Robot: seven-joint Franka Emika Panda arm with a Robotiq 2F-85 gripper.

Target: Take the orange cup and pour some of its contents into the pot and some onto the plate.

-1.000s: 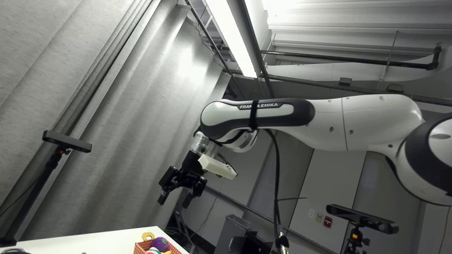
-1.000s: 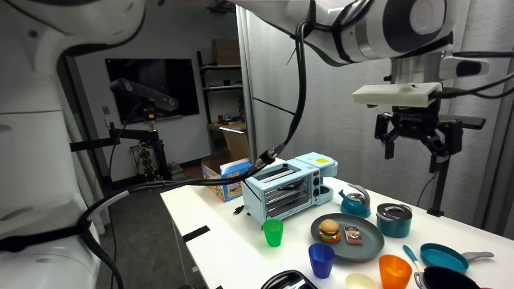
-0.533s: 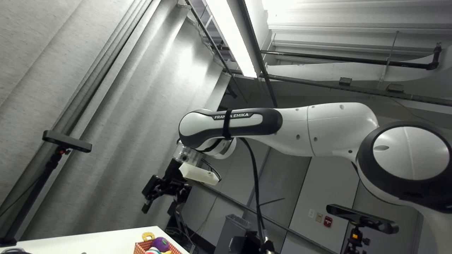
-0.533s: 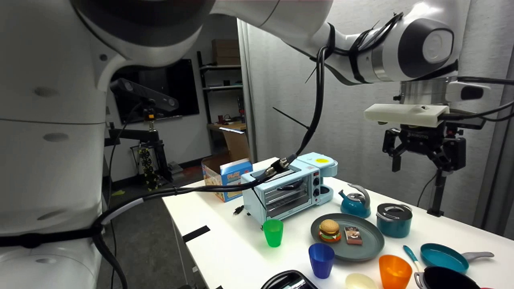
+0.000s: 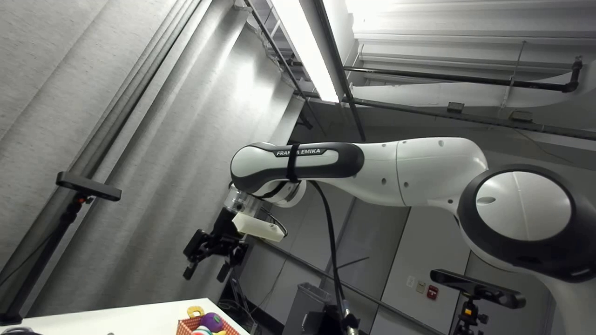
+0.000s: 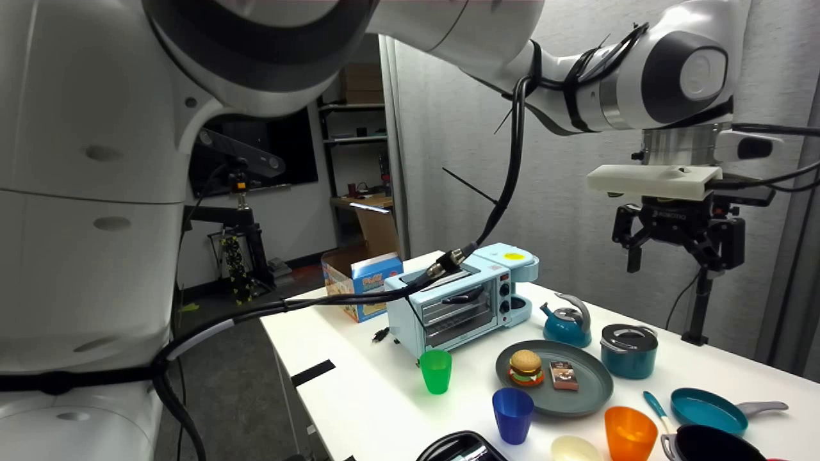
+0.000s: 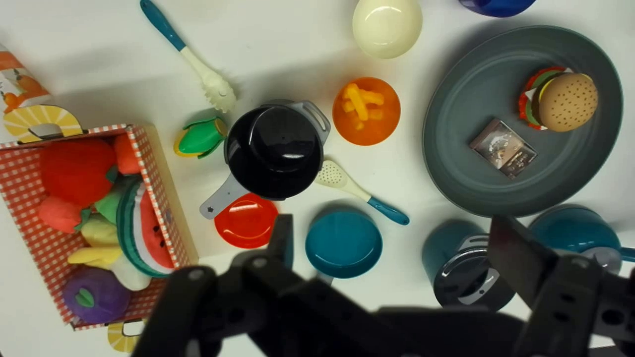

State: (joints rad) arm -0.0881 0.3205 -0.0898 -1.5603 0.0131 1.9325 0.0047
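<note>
The orange cup (image 7: 365,135) stands upright on the table in the wrist view, with several yellow stick-shaped pieces inside. It also stands at the bottom of an exterior view (image 6: 630,434). To its left in the wrist view is an open black pot (image 7: 273,151) with grey handles, seen empty. To its right is a large grey plate (image 7: 459,124) bearing a toy burger (image 7: 568,101) and a small brown box (image 7: 503,148). My gripper (image 7: 392,223) is open and empty, high above the table; it shows in both exterior views (image 5: 205,273) (image 6: 668,259).
A lidded teal pot (image 7: 474,280), teal pan (image 7: 344,243), red dish (image 7: 246,221), cream bowl (image 7: 387,29) and slotted spoon (image 7: 359,191) surround the cup. A checked basket (image 7: 163,218) of toy food stands left. A blue cup (image 6: 513,416) and toaster oven (image 6: 458,301) are also present.
The arm and open gripper have moved across and somewhat lower, leftward in an exterior view and rightward in an exterior view, slowing lately. The table objects have not moved.
</note>
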